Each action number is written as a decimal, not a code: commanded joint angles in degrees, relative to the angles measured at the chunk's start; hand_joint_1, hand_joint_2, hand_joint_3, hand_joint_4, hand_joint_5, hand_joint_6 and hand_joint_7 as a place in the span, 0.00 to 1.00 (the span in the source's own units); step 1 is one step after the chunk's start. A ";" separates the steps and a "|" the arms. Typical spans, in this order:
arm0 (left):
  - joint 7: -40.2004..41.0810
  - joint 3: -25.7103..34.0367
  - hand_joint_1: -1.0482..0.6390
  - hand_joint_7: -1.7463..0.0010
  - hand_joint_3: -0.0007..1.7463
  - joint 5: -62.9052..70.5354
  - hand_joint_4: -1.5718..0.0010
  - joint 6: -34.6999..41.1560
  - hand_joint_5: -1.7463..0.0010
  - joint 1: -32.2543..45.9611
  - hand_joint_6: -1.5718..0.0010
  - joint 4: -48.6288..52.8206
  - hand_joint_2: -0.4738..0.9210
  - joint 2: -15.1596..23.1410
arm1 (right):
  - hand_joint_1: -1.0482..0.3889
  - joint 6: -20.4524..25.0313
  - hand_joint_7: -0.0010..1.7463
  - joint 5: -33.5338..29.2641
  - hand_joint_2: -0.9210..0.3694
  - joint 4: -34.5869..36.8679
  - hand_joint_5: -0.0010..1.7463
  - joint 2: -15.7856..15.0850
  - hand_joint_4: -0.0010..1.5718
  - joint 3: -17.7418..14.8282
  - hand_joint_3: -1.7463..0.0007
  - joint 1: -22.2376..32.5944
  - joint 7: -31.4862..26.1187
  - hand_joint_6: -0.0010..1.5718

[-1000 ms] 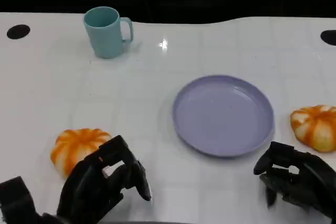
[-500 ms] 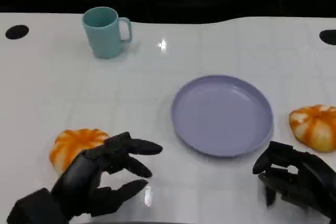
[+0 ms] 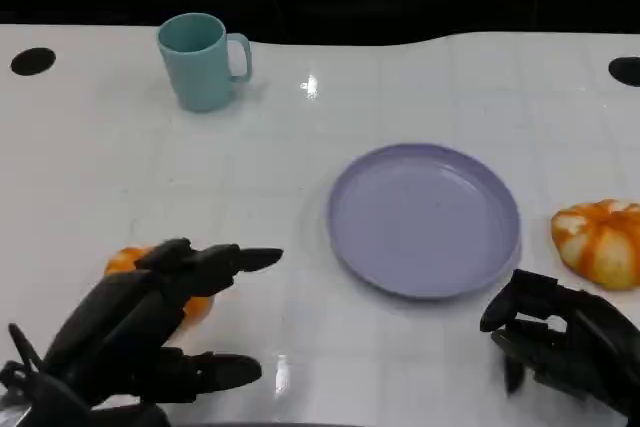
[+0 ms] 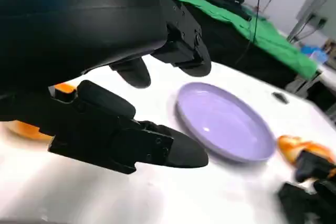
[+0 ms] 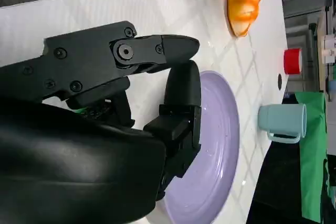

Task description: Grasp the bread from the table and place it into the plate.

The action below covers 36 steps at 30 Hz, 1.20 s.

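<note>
Purple plate [image 3: 424, 219] centre frame, nothing in it. Teal mug [image 3: 202, 60] upper left, contents unseen. Left hand [image 3: 135, 327] fingers spread over bread [image 3: 196, 305], holding nothing. Right hand [image 3: 560, 342] lower right, curled, nothing held.

Head view: we look down on the desk [image 3: 420, 77]. Wrist views: close behind each hand; all share the plate [image 3: 424, 219].

two round orange breads streaked with white lie on the white table, well apart: the left bread [image 3: 150, 267] at the near left, partly covered by the left hand [image 3: 140, 332]; the right bread [image 3: 598, 241] just beside the plate [image 3: 424, 219], a lavender dish holding nothing.
</note>
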 commanded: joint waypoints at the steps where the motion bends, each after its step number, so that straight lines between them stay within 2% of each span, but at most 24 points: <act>1: 1.83 -0.23 0.22 0.93 0.05 8.39 1.00 3.54 0.64 0.79 0.82 -5.00 1.00 3.52 | 0.36 2.04 0.80 -1.34 0.00 0.14 1.00 -0.85 0.42 0.47 0.84 1.65 -0.43 0.41; 3: 2.14 -0.55 0.23 0.94 0.04 11.06 1.00 5.02 0.65 0.75 0.82 -6.44 1.00 4.18 | 0.37 1.93 0.80 -1.11 0.00 0.29 1.00 -0.83 0.42 0.41 0.84 1.58 -0.09 0.41; 6: 2.57 -1.53 0.23 0.96 0.02 18.42 1.00 7.94 0.73 0.38 0.82 -8.86 0.99 5.68 | 0.37 1.50 0.80 -0.92 0.00 0.65 1.00 -0.84 0.42 0.32 0.84 1.50 0.40 0.41; 11: -0.11 -4.19 0.27 0.99 0.00 30.93 1.00 14.78 0.91 -0.48 0.90 -12.53 0.94 7.35 | 0.36 2.01 0.80 -1.25 0.00 0.11 1.00 -0.93 0.42 0.44 0.84 1.79 -0.12 0.40; 13: -1.36 -5.12 0.29 0.99 0.00 33.33 1.00 16.97 0.94 -1.02 0.91 -13.04 0.92 7.46 | 0.35 2.56 0.80 -1.45 0.00 -0.23 1.00 -0.94 0.42 0.52 0.84 1.93 -0.53 0.41; 18: -2.80 -7.88 0.30 1.00 0.00 40.41 0.99 21.31 0.95 -2.60 0.91 -12.88 0.89 7.65 | 0.35 1.89 0.80 -1.60 0.00 -0.19 1.00 -1.00 0.41 0.63 0.83 1.99 -0.50 0.41; 22: -2.54 -10.28 0.36 0.99 0.00 44.34 0.97 24.05 0.94 -3.93 0.89 -11.46 0.86 6.70 | 0.36 2.37 0.80 -1.16 0.00 -0.28 1.00 -0.88 0.41 0.50 0.84 1.96 -0.32 0.41; 36: 0.48 -15.56 0.41 1.00 0.00 40.66 0.91 25.92 0.95 -12.55 0.86 5.24 0.85 6.95 | 0.36 2.29 0.80 -1.31 0.00 -0.80 1.00 -0.93 0.41 0.56 0.83 2.40 -0.49 0.41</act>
